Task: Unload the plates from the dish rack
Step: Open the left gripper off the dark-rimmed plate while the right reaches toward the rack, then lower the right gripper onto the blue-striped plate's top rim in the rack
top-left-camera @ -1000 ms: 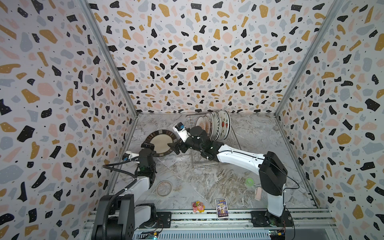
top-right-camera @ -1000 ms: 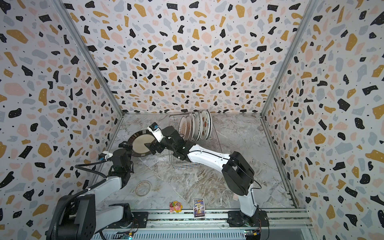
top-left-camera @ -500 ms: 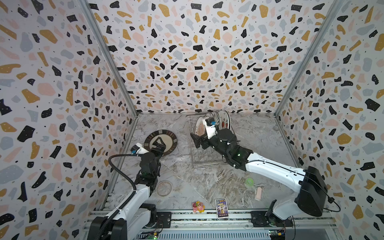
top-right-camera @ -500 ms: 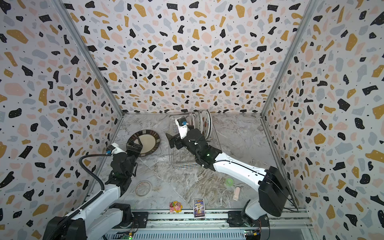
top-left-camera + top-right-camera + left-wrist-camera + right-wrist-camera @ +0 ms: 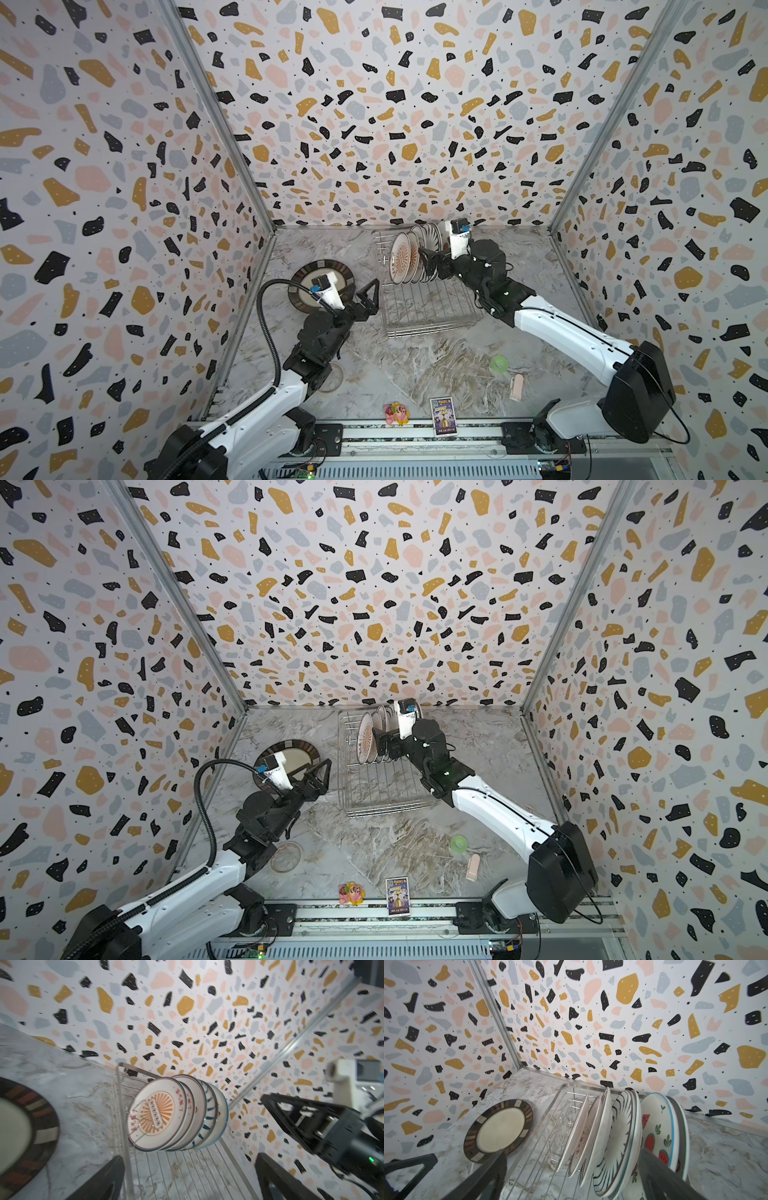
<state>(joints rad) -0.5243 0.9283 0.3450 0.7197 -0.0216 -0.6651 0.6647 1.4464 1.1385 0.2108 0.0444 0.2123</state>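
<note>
Thin silver metal-wire dish rack (image 5: 432, 308) looks shiny, round patterned ceramic plates (image 5: 401, 257) glossy-glazed & smooth, grey-white marble-look tabletop (image 5: 415, 368) smooth w/ faint sheen, terrazzo-print walls (image 5: 374, 104) matt.

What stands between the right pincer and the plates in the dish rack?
Nothing visible does. The open right pincer is at the standing plates in the dish rack, its jaws not yet around any.

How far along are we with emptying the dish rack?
Done: one brown-rimmed plate lies flat on the table beside the dish rack. In hand: the right tool is open at the row of standing plates, with nothing gripped yet; the left tool is open and empty near the rack's side. Left: all of those, about six, upright in the rack.
</note>
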